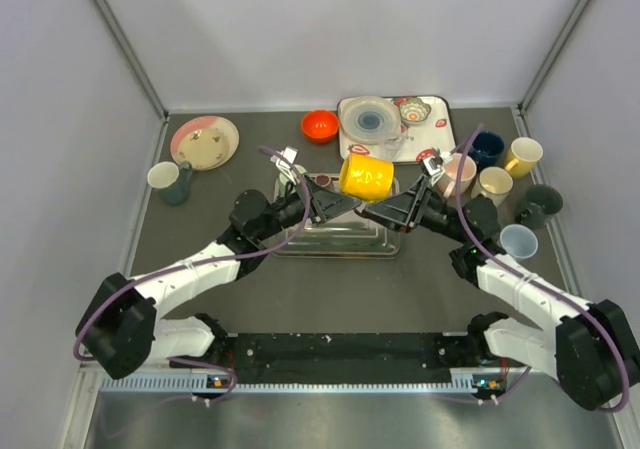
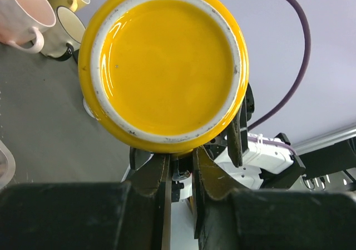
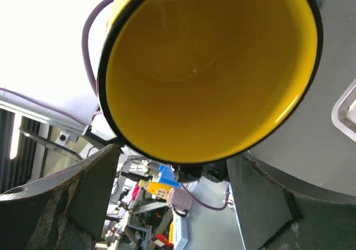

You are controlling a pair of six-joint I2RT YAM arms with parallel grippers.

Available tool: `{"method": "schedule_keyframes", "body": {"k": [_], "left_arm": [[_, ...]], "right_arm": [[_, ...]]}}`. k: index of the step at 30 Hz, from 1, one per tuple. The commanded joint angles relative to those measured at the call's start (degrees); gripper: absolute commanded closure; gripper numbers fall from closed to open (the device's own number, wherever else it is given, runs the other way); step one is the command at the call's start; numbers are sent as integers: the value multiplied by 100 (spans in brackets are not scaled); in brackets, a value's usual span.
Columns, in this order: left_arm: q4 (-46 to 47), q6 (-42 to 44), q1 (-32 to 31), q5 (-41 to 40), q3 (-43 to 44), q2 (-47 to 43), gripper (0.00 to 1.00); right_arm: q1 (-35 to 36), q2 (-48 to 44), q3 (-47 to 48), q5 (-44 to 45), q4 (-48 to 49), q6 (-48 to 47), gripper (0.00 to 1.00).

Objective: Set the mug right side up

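Mug (image 1: 367,176): where is it, and which way does it point?

— Yellow, held in the air above the bench (image 1: 330,289), lying sideways. Its base faces the left claw (image 2: 181,161) and its mouth faces the right claw (image 3: 172,163).

— And the claws?

— The left claw is pinched on the mug's underside, probably the handle. The right claw is spread wide beside the rim, apparently not touching.

Arm links (image 1: 190,274) are white, fingers (image 2: 151,175) black, cables (image 2: 305,44) purple.
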Motion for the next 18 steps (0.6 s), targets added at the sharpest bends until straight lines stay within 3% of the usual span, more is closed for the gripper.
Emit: {"method": "schedule_keyframes", "body": {"k": [1, 11, 18], "left_arm": [[968, -55, -42, 105, 61, -243, 100], [985, -47, -138, 201, 17, -217, 100], [863, 59, -244, 219, 16, -216, 100]], "right_arm": [[52, 252, 334, -32, 870, 255, 24], [61, 674, 360, 117, 1582, 729, 48], [157, 867, 570, 223, 1794, 968, 60]]}}
